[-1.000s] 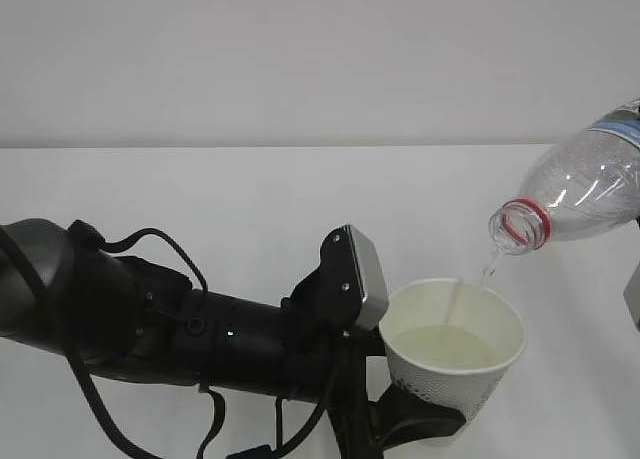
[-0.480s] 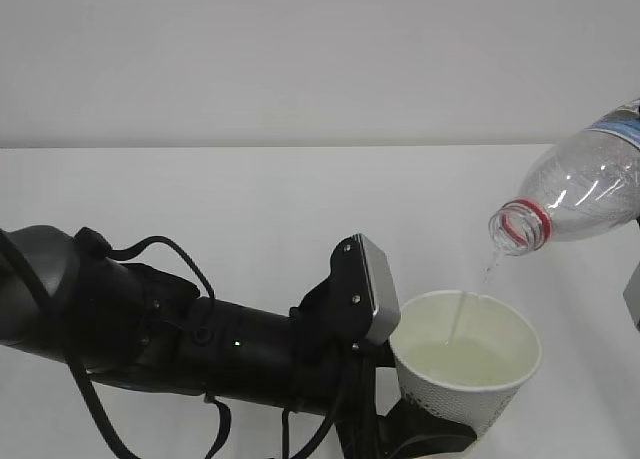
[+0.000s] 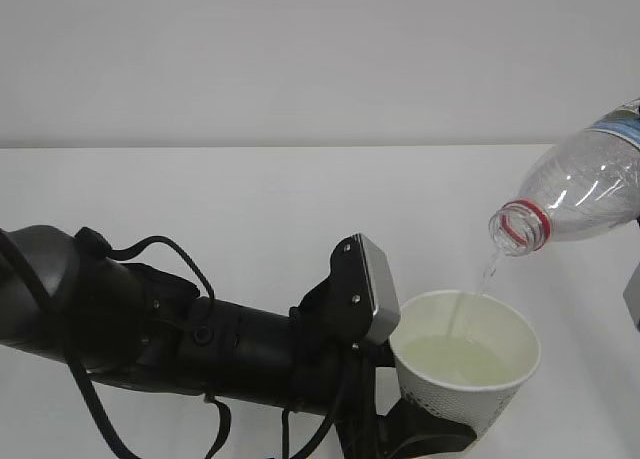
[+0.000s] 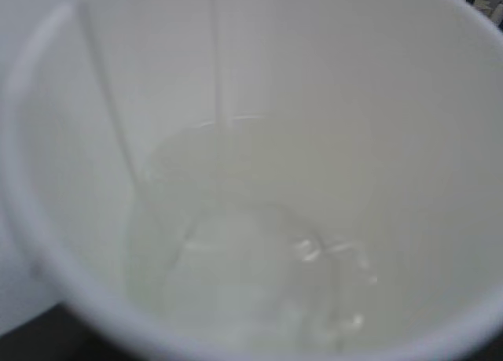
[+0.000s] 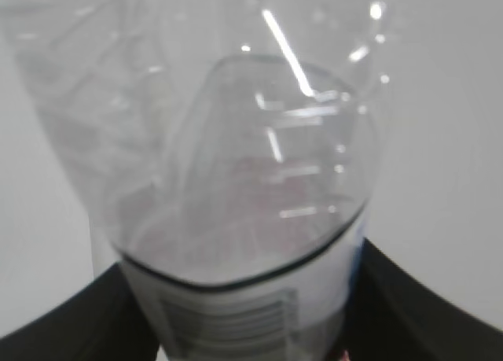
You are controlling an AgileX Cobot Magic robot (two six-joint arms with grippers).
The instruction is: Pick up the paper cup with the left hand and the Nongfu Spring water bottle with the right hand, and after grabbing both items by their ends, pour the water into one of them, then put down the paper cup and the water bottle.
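Paper cup (image 3: 465, 364) sits nearest the exterior camera, at about 5 o'clock in that view, upright and gripped low on its dotted wall by the left hand (image 3: 425, 429), whose jaws are clamped on its base, mostly cut off by the bottom edge. Its walls are thin and soft, so I judge a hard squeeze would buckle them, and the water (image 4: 236, 274) now pooling inside makes it heavier and prone to slopping; the stiff base is the sensible place to hold. A grey block (image 3: 372, 284) on the left arm (image 3: 180, 344) stands just beside the rim at 9 o'clock. Farther back, at 2 o'clock, the Nongfu Spring water bottle (image 3: 580, 194) is tilted mouth-down above the cup, apart from it, with a thin stream falling from its red neck ring into the cup. Clear ribbed plastic is light, slick and easily dented, so its bottom end suits a firm hold. The right hand (image 5: 251, 329) grasps that end, dark jaws flanking the label. The bottle's base and label run out of the exterior frame, and the wrist views are blurred.
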